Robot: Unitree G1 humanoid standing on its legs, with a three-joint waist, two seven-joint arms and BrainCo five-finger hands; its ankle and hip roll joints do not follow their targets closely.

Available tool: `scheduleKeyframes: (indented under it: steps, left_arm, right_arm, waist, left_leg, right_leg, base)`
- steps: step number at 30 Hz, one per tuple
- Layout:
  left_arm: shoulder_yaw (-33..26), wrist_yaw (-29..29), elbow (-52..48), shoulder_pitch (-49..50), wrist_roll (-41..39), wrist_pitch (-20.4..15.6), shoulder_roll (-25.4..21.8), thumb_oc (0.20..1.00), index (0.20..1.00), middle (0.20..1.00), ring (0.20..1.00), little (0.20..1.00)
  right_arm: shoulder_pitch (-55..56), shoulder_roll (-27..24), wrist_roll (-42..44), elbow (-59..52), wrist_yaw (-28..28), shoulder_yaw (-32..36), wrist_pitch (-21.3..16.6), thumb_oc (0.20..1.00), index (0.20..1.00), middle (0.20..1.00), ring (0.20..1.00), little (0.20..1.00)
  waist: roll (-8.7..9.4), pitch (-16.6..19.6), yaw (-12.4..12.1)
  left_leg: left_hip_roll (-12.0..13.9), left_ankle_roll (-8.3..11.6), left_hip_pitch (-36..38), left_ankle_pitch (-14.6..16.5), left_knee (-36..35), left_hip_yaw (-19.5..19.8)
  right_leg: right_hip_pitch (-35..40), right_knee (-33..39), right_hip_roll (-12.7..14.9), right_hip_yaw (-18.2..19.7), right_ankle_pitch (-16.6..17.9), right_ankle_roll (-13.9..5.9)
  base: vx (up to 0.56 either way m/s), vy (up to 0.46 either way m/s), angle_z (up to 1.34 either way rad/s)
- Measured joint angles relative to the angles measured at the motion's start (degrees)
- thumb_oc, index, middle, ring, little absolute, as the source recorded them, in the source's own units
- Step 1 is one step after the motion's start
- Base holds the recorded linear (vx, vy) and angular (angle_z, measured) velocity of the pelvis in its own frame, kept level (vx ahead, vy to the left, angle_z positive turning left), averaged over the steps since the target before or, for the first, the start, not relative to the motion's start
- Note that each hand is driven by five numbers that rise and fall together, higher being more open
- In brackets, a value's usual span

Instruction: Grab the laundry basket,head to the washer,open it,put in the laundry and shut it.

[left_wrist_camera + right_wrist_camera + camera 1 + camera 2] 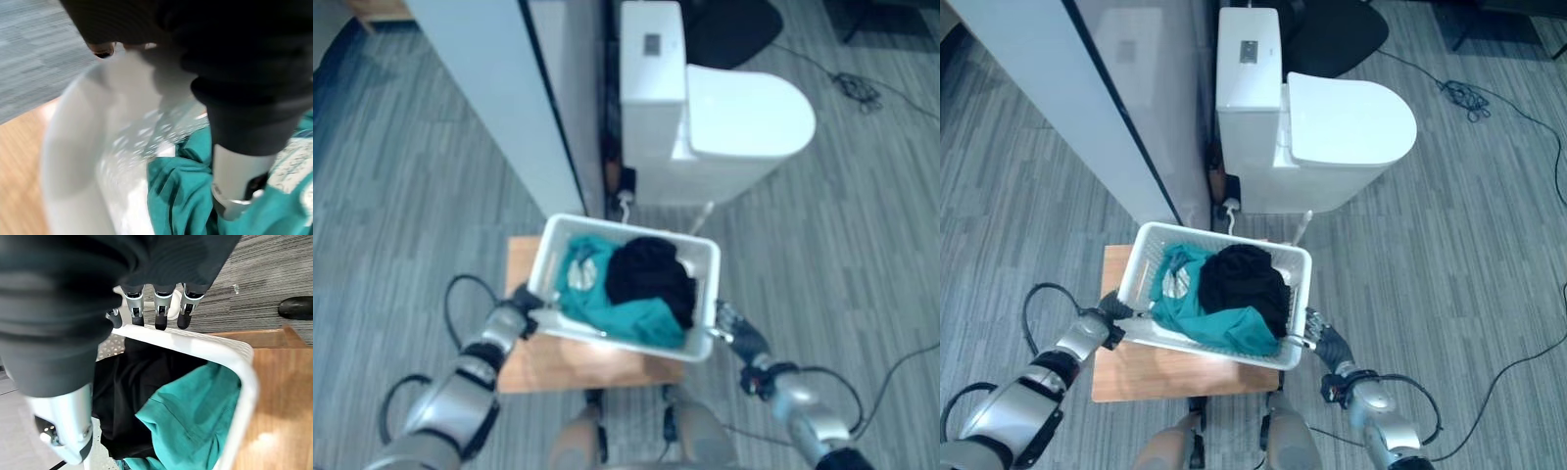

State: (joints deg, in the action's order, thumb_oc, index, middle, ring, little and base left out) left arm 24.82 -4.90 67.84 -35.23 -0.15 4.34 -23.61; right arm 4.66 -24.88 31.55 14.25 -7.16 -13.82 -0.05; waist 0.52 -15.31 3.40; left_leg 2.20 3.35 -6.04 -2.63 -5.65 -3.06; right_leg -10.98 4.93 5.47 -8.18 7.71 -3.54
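Observation:
A white laundry basket [631, 227] rests on a small wooden table [558, 367], its right end overhanging the edge. Inside lie a teal garment [597, 299] and a black garment [651, 274]. My left hand [524, 299] is open around the basket's left rim [73, 147], with its thumb [234, 191] inside over the teal cloth and a fingertip outside. My right hand [736, 328] is open around the right rim [195, 340], with its fingers [161, 316] on the outer side and its thumb [63, 431] inside by the black cloth.
A white toilet [724, 127] stands just beyond the basket. A tall white panel [499, 98] with a dark edge rises at the back left. Grey carpet lies all around, with a tangle of cable [857, 88] at the far right.

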Motion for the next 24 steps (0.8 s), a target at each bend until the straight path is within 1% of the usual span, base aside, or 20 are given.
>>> scheduleKeyframes:
  steps: [2, 4, 8, 10, 13, 16, 24]
  left_arm:
    - [0.37, 0.00, -0.16, -0.18, 0.01, -0.23, 0.43, 1.000, 1.000, 1.000, 1.000, 1.000]
    - [1.35, -0.48, 6.76, -2.81, -0.13, -1.13, 1.93, 1.000, 1.000, 1.000, 1.000, 1.000]
    - [2.24, -0.17, 3.72, -2.62, -0.16, -1.16, 1.05, 1.000, 1.000, 1.000, 1.000, 1.000]
    - [2.34, 0.08, 2.61, -2.12, -0.21, -1.34, 1.50, 1.000, 1.000, 1.000, 1.000, 1.000]
    - [3.78, 0.13, -0.92, -0.57, -1.94, -1.51, 1.35, 1.000, 1.000, 1.000, 1.000, 1.000]
    - [3.86, 0.25, -1.57, -0.33, -2.48, -1.64, 1.33, 1.000, 1.000, 1.000, 1.000, 1.000]
    - [3.84, 0.69, -3.08, 0.69, -3.47, -2.30, 1.14, 1.000, 1.000, 1.000, 1.000, 1.000]
  right_arm:
    - [0.14, -0.02, 0.11, 0.36, 0.10, 0.08, -0.31, 1.000, 1.000, 1.000, 1.000, 1.000]
    - [-0.70, 0.30, 0.47, 4.09, 0.47, 0.12, -1.91, 1.000, 1.000, 1.000, 1.000, 1.000]
    - [-1.51, -0.02, 0.53, 5.27, 1.56, 0.87, -2.20, 1.000, 1.000, 1.000, 1.000, 1.000]
    - [-1.47, 0.04, 0.54, 5.25, 1.59, 0.82, -2.20, 1.000, 1.000, 1.000, 1.000, 1.000]
    - [-1.89, 0.19, 1.10, 5.45, 2.44, 1.16, -2.46, 1.000, 1.000, 1.000, 1.000, 1.000]
    - [-1.91, 0.25, 1.51, 5.56, 2.82, 1.30, -2.66, 1.000, 1.000, 1.000, 1.000, 1.000]
    - [-2.50, 2.51, 4.62, 10.21, 3.29, 1.49, -2.98, 1.000, 1.000, 1.000, 1.000, 1.000]
  waist:
    - [0.21, 0.06, 0.40]
    - [0.51, 0.29, 0.24]
    - [0.63, 0.48, 0.35]
    - [0.63, 0.48, 0.28]
    - [0.62, 0.48, 0.19]
    - [0.61, 0.48, -0.03]
    - [0.28, 0.38, -0.21]
  left_leg:
    - [0.01, 0.00, -0.02, 0.00, 0.00, -0.15]
    - [-0.01, 0.00, 0.03, 0.01, 0.00, -0.97]
    - [-0.01, -0.03, -0.57, -0.02, -0.01, -1.23]
    - [0.06, -0.06, -0.66, -0.11, 0.00, -1.22]
    - [0.06, -0.08, -0.89, -0.13, -0.01, -1.12]
    - [0.05, -0.08, -0.92, -0.13, 0.00, -1.10]
    - [0.03, -0.08, -1.04, -0.13, -0.01, -1.04]
  right_leg:
    - [-0.17, 0.01, -0.09, 0.12, 0.05, -0.03]
    - [-0.33, 0.00, -0.07, 0.67, 0.20, -0.18]
    - [-1.19, 0.00, -0.06, 1.05, 0.46, -0.06]
    - [-1.20, 0.00, -0.13, 0.89, 0.50, -0.01]
    - [-1.30, 0.02, -0.09, 0.73, 0.50, -0.01]
    - [-1.32, 0.02, -0.04, 0.69, 0.50, -0.01]
    - [-1.41, 0.04, -0.02, 0.59, 0.49, -0.01]
  base:
    - [0.00, 0.000, 0.00]
    - [-0.01, -0.002, -0.12]
    - [0.00, -0.003, -0.07]
    - [0.00, -0.001, 0.04]
    - [0.00, -0.005, 0.02]
    - [0.00, 0.000, 0.00]
    - [0.00, 0.000, 0.00]
